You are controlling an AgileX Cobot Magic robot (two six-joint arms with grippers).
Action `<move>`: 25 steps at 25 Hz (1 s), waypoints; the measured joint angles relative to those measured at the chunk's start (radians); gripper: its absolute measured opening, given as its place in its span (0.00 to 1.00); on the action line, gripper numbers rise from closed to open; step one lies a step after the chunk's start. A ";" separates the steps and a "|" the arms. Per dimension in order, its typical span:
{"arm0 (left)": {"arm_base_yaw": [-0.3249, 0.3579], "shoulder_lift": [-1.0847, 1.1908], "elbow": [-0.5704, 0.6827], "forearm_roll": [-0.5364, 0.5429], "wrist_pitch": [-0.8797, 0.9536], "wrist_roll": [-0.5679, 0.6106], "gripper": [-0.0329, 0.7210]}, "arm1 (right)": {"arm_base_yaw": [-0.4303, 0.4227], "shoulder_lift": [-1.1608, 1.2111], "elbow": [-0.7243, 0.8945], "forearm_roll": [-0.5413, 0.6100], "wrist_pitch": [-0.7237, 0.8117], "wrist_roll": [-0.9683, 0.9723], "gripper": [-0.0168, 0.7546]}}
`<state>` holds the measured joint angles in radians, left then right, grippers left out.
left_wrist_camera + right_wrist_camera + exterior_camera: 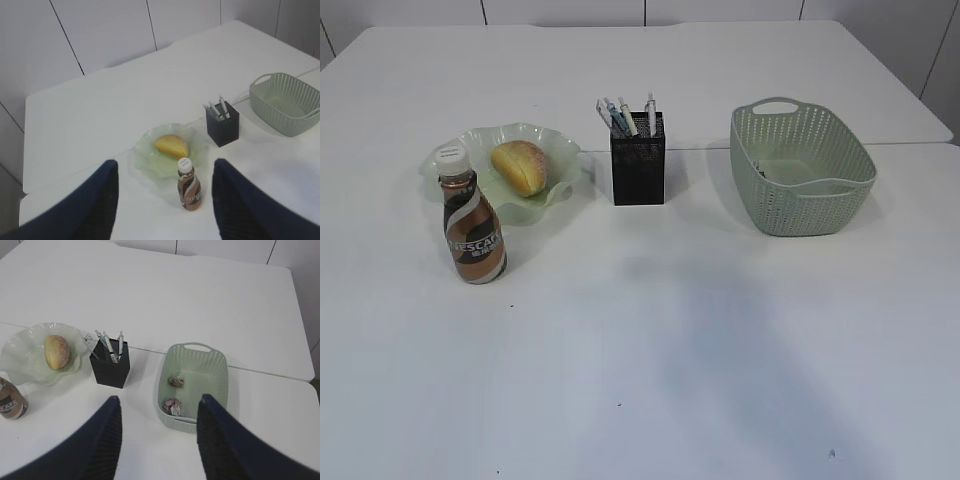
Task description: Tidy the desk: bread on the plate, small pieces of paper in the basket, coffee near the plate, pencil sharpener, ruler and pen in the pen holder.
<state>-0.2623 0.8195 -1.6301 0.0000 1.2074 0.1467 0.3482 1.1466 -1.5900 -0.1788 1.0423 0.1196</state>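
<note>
The bread [520, 166] lies in the wavy green plate [556, 152]. A brown coffee bottle [473, 225] stands upright right in front of the plate. Several pens [626, 117] stick out of the black mesh pen holder [638, 165]. Two small pieces of paper [173, 405] lie inside the sage-green basket [802, 212]. I cannot make out the ruler among the pens, and the pencil sharpener is out of view. My left gripper [165, 163] is open and raised, pointing forward toward the bottle and plate. My right gripper [159, 398] is open and raised, pointing forward toward the basket. Both are empty.
The white desk [650, 340] has a seam [700, 147] running across it behind the pen holder and basket. White wall panels stand beyond the far edge. Neither arm shows in the exterior view.
</note>
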 joint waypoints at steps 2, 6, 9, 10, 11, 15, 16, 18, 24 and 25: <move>0.000 -0.070 0.046 0.000 0.011 0.001 0.60 | 0.000 -0.056 0.065 0.010 -0.032 0.000 0.53; 0.000 -0.209 0.224 0.012 0.023 -0.030 0.59 | 0.000 -0.256 0.331 0.026 -0.126 -0.016 0.53; 0.000 -0.354 0.389 0.012 -0.004 -0.080 0.59 | 0.000 -0.376 0.490 0.044 -0.148 -0.028 0.53; 0.000 -0.399 0.445 0.007 -0.008 -0.093 0.59 | 0.000 -0.438 0.559 0.060 -0.152 -0.050 0.53; 0.000 -0.451 0.499 0.000 -0.015 -0.105 0.59 | 0.000 -0.484 0.604 0.078 -0.153 -0.068 0.53; 0.000 -0.620 0.664 -0.044 -0.040 -0.130 0.58 | 0.000 -0.707 0.741 0.185 -0.155 -0.159 0.52; 0.000 -0.657 0.700 -0.047 -0.043 -0.130 0.58 | 0.000 -0.707 0.741 0.185 -0.155 -0.159 0.52; 0.000 -0.716 0.758 -0.047 -0.043 -0.130 0.58 | 0.000 -0.790 0.774 0.209 -0.131 -0.168 0.52; 0.000 -0.814 0.884 -0.054 0.004 -0.130 0.57 | 0.000 -1.045 0.840 0.234 0.123 -0.175 0.52; 0.000 -0.814 0.905 -0.054 0.004 -0.130 0.57 | 0.000 -1.066 0.846 0.234 0.140 -0.175 0.52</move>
<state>-0.2623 0.0056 -0.7247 -0.0541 1.2111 0.0166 0.3482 0.0805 -0.7441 0.0550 1.1820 -0.0557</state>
